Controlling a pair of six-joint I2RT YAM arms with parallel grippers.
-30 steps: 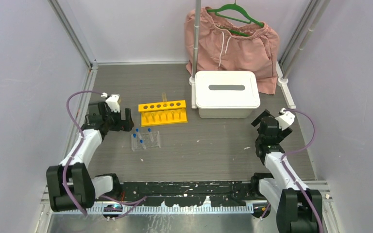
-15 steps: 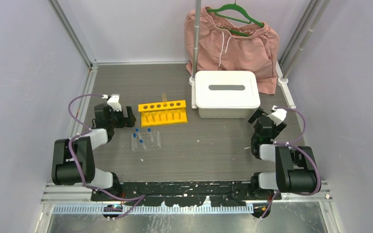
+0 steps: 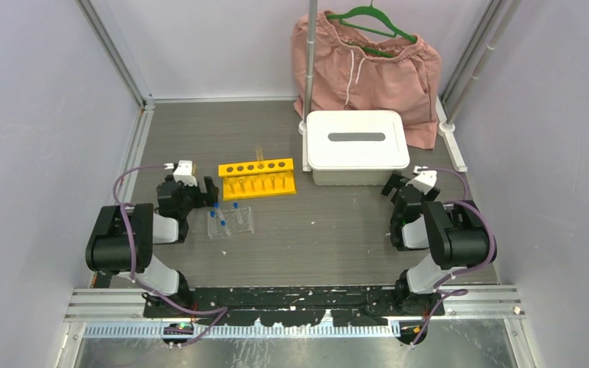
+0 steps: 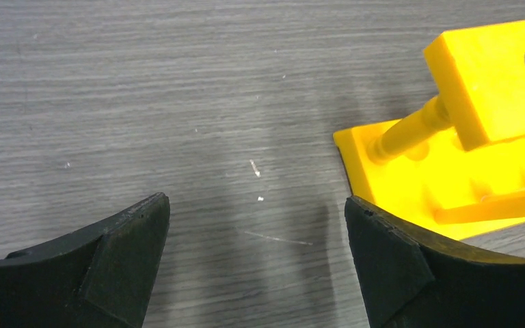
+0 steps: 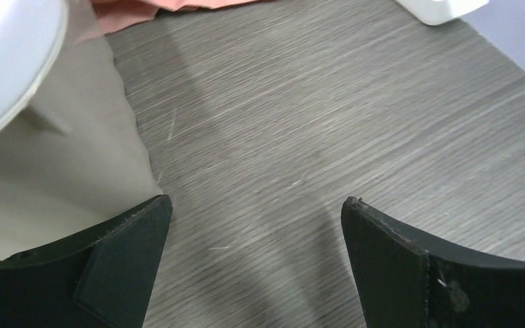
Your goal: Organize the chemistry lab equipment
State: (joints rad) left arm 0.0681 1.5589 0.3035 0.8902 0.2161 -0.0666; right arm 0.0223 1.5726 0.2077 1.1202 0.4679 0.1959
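A yellow rack (image 3: 257,178) stands left of centre on the grey table, with one clear tube upright in it. Just in front lies a clear rack (image 3: 230,221) holding blue-capped tubes (image 3: 216,206). My left gripper (image 3: 201,190) hovers low and open, left of the yellow rack, whose end (image 4: 472,137) fills the right of the left wrist view. Nothing lies between its fingertips (image 4: 137,225). My right gripper (image 3: 396,186) is open and empty beside the tub's near right corner. Only bare table shows between its fingertips in its own view (image 5: 256,205).
A large beige tub with a white lid (image 3: 358,146) sits at centre right, its wall (image 5: 48,171) close to my right gripper. Pink shorts on a green hanger (image 3: 368,57) hang at the back. Metal frame posts (image 3: 307,69) stand behind the tub.
Both arms have moved, lowering the grippers to the table. The left gripper shifted right toward the racks; the right gripper shifted left toward the tub. Both stayed open.
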